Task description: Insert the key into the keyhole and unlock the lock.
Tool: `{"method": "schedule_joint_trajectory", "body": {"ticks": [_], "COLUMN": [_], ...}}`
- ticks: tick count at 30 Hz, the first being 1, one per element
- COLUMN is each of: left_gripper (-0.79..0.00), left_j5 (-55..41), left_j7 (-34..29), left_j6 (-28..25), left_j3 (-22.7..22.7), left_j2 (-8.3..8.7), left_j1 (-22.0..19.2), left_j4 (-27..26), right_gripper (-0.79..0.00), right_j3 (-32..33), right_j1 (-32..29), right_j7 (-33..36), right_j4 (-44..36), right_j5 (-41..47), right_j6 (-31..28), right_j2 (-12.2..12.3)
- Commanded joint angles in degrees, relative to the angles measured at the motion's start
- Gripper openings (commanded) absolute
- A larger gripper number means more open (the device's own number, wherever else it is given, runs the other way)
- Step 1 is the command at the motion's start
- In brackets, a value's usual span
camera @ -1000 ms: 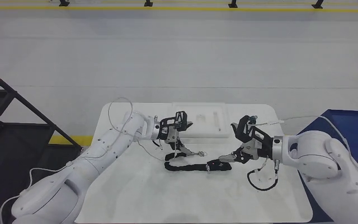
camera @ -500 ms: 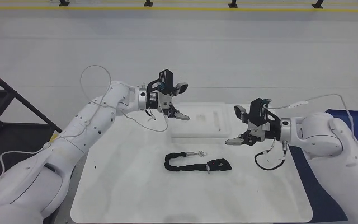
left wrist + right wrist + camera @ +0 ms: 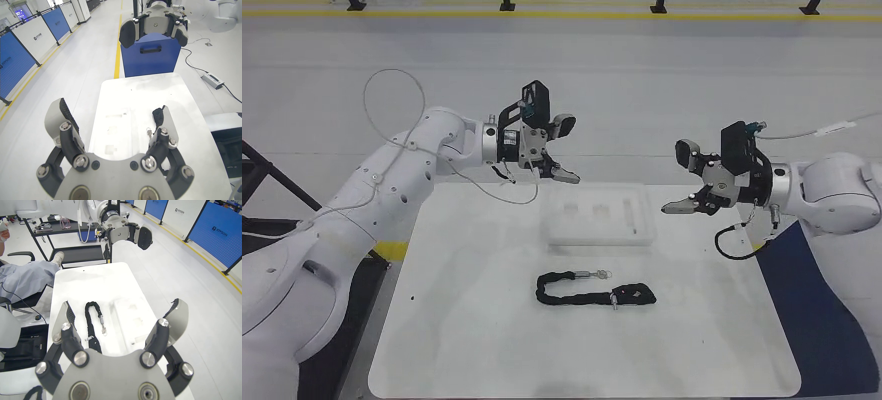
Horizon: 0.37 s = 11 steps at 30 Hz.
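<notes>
I am holding my left gripper (image 3: 566, 152) in the air over the far edge of the table (image 3: 462, 330). Its fingers (image 3: 65, 115) are spread wide apart and gripping nothing. My right gripper (image 3: 680, 182) is hanging above the far right part of the table, likewise spread wide and carrying nothing.

The chain lock (image 3: 572, 296) is lying flat near the middle of the table, well apart from both grippers. Seen from above, my left gripper is sitting close to 12 o'clock from it and my right at about 1 o'clock. The key (image 3: 104, 330) is lying at the end of the lock's metal barrel (image 3: 101, 319), touching it; I cannot tell how deep it is sitting in the keyhole. The chain's other end, with its metal pin (image 3: 87, 339), is lying near the barrel but not joined to it.

A flat white tray (image 3: 587, 238) is resting at 12 o'clock from the chain, just beside it.
</notes>
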Motion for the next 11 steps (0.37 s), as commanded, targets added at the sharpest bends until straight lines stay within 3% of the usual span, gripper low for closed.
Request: {"method": "schedule_joint_trajectory", "body": {"ticks": [1,11], "left_gripper": [0.0,-0.001], "left_j5": [-1.08,-1.97], "left_j7": [0.31,1.12], "left_j6": [0.0,0.0], "left_j3": [1.33,2.39], "left_j2": [0.04,0.07], "left_j1": [-0.84,-1.61], "left_j4": [0.28,0.75], "right_gripper": [0.0,0.0], "right_j3": [-1.18,-1.39], "right_j1": [1.68,1.93], "right_j7": [-0.46,-0.57], "right_j4": [1.4,1.58], "right_j5": [0.6,0.72], "right_j6": [0.0,0.0], "right_j2": [-0.31,-0.37]}}
